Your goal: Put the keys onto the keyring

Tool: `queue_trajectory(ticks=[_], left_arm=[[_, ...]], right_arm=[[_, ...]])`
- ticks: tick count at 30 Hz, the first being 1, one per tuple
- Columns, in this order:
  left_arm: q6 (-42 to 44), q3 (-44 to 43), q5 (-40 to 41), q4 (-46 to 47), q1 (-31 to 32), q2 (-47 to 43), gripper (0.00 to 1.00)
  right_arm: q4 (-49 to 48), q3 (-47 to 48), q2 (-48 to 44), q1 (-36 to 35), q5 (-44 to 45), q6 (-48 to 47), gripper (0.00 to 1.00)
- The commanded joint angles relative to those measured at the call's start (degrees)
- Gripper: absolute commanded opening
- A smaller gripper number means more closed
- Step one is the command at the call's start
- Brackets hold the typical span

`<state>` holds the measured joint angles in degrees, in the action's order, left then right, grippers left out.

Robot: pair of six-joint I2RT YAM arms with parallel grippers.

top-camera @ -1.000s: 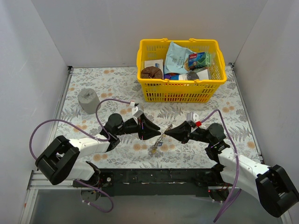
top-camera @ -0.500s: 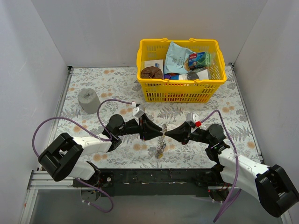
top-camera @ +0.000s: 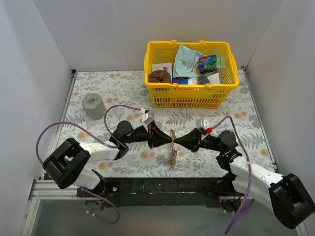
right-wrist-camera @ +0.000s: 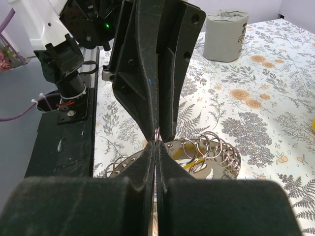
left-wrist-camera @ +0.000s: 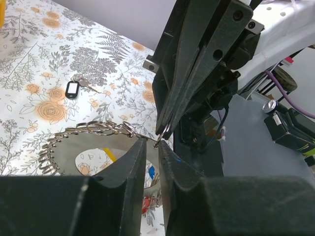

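Observation:
The keyring (top-camera: 172, 140), a large silver ring lined with small split rings, hangs off the table between my two grippers. It also shows in the left wrist view (left-wrist-camera: 64, 142) and in the right wrist view (right-wrist-camera: 211, 147). Keys with yellow, blue and red heads (top-camera: 173, 156) dangle below it; the blue one (left-wrist-camera: 151, 172) shows between the left jaws. My left gripper (top-camera: 167, 141) is closing on the keyring's rim from the left. My right gripper (top-camera: 178, 142) is shut on a small ring on it from the right, tip to tip with the left. One key with a black tag (left-wrist-camera: 73, 89) lies on the table.
A yellow basket (top-camera: 189, 101) full of packets stands behind the grippers at the back. A grey roll (top-camera: 92, 105) stands at the left, also in the right wrist view (right-wrist-camera: 225, 29). White walls close in the floral table on three sides.
The keyring still hangs off the table between the two grippers. The left gripper has closed further, still tip to tip with the right.

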<state>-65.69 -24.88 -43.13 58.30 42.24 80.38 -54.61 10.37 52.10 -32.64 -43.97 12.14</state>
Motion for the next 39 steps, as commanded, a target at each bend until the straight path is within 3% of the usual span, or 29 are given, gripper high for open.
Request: queue_trajectory(ticks=[1, 8, 15, 18, 22, 25, 31, 39], left_arm=[[0.0, -1.0, -0.5, 1.6, 0.4, 0.0, 0.13], [-0.8, -1.5, -0.4, 4.2, 0.5, 0.3, 0.00], [0.6, -1.9, 0.0, 1.2, 0.5, -1.1, 0.00], [2.4, -2.4, 0.9, -3.4, 0.6, -3.1, 0.00], [7.9, -3.1, 2.7, -12.3, 0.6, -5.7, 0.00], [10.1, -3.9, 4.2, -16.7, 0.6, -7.2, 0.00], [15.5, -6.4, 7.9, -26.4, 0.7, -10.5, 0.00], [22.1, -7.5, 14.6, -35.6, 0.9, -14.1, 0.00]], right_arm=[[-5.4, 0.0, -1.0, -0.1, -0.6, 0.9, 0.01], [-5.2, 0.1, -0.5, -0.1, -0.8, 1.1, 0.01], [-4.3, 0.5, -0.2, -0.1, -0.8, 0.9, 0.01], [-2.9, 0.7, -0.7, -0.1, -0.2, 0.1, 0.14], [-0.4, 0.7, -2.9, -0.1, 1.3, -1.8, 0.44], [2.8, 1.0, -4.8, -0.1, 3.2, -3.4, 0.59], [8.2, 0.5, -9.2, -0.1, 8.4, -5.2, 0.79], [13.4, -0.7, -12.7, -0.1, 15.1, -3.4, 0.93]])
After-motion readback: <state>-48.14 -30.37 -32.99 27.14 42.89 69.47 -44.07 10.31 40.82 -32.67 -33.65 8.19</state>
